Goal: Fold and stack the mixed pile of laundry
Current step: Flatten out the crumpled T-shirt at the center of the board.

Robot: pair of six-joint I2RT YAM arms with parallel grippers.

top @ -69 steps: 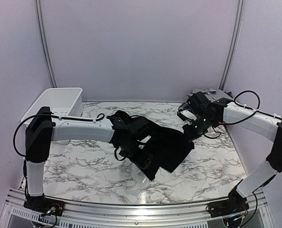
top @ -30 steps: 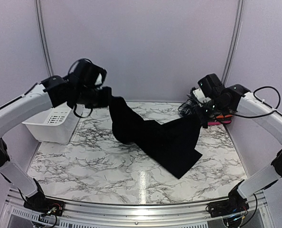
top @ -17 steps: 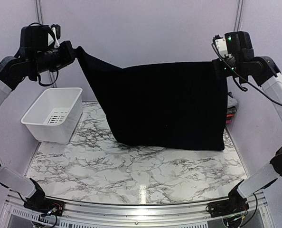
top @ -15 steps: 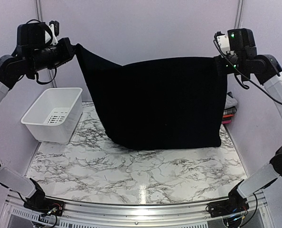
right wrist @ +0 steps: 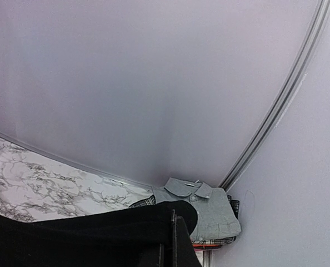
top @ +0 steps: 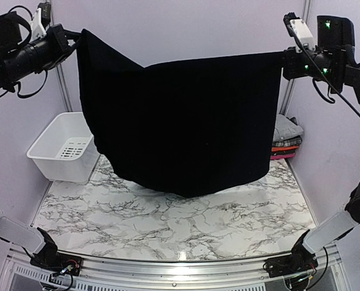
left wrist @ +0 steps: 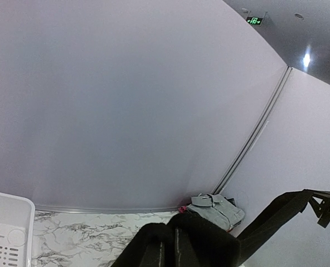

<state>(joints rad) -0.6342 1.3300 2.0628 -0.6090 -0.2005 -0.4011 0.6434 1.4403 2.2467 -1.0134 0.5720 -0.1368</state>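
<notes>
The left hand (top: 76, 39) and right hand (top: 284, 60) each pinch shut on a top corner of the large plain black cloth (top: 186, 121), which hangs spread above the surface (top: 186, 233). Lowering both evenly, top edge taut, should lay it flat. Bare marble lies in front, between the white basket (top: 50, 154) at left and the folded grey shirt (top: 287, 129) at the far right.

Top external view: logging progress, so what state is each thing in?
Large plain black cloth, hanging spread between both tools.
Left tool, shut on a cloth corner.
Right tool, shut on opposite corner.
White plastic slotted basket, upright, empty where visible.
Grey collared shirt, folded atop stack.
</notes>
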